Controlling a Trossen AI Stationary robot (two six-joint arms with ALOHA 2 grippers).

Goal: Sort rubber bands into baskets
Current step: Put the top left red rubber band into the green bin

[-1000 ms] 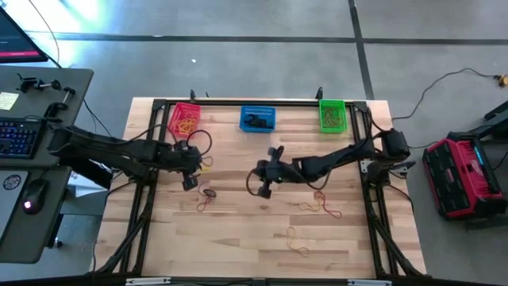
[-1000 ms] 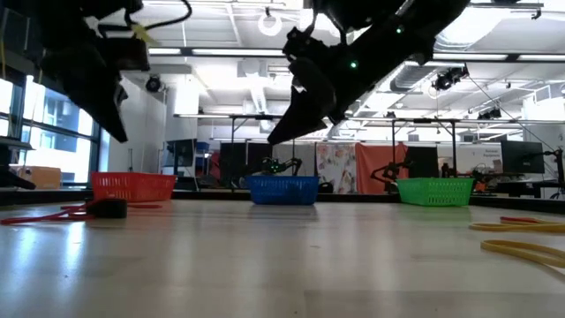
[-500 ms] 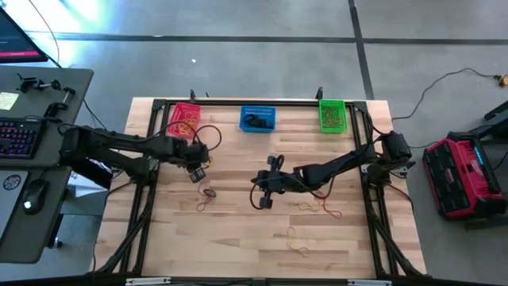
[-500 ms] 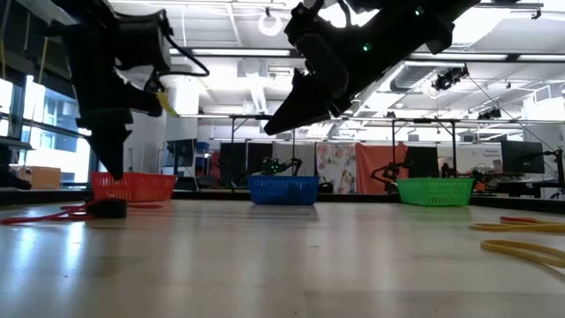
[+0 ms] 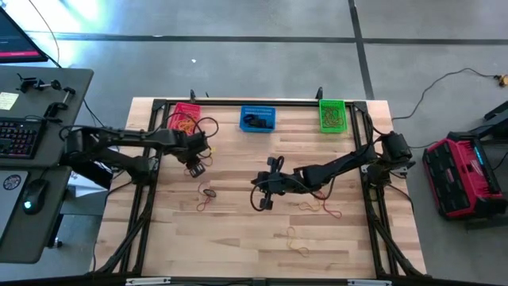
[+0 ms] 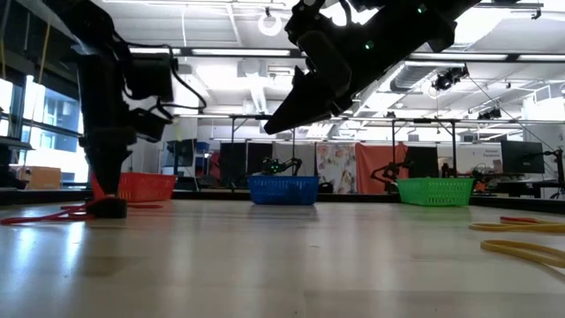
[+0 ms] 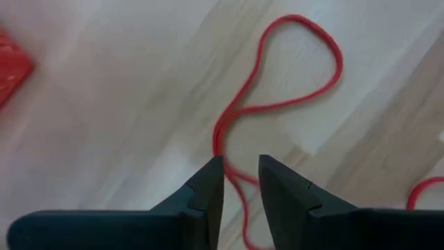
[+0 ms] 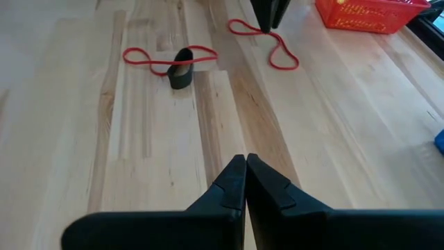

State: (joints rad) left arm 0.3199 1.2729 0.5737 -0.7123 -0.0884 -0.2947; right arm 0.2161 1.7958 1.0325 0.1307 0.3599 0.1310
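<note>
My left gripper points down at the table near the red-pink basket. It is open by a narrow gap, with a fingertip on either side of a strand of a thin red rubber band that lies flat on the wood. It also shows in the right wrist view and in the low view. My right gripper is shut and empty, held above the table's middle. A second red band lies flat with a short black band standing on it. The blue basket and the green basket stand along the far edge. My left gripper comes at the red band from above, pointing down, with the strand running into the gap between its fingertips. The band lies flat and slack on the table. I cannot tell whether the fingers touch it.
Red and yellow bands lie on the table's right part, and more yellow ones lie toward the near edge. The red-pink basket holds yellow bands and the blue basket holds dark ones. A desk with a keyboard stands left of the table.
My left gripper has come down from high above the table to just above the wood. It has also gone a little toward the far edge, and the arm has tipped steeper. My right gripper has shifted slightly toward the near edge.
</note>
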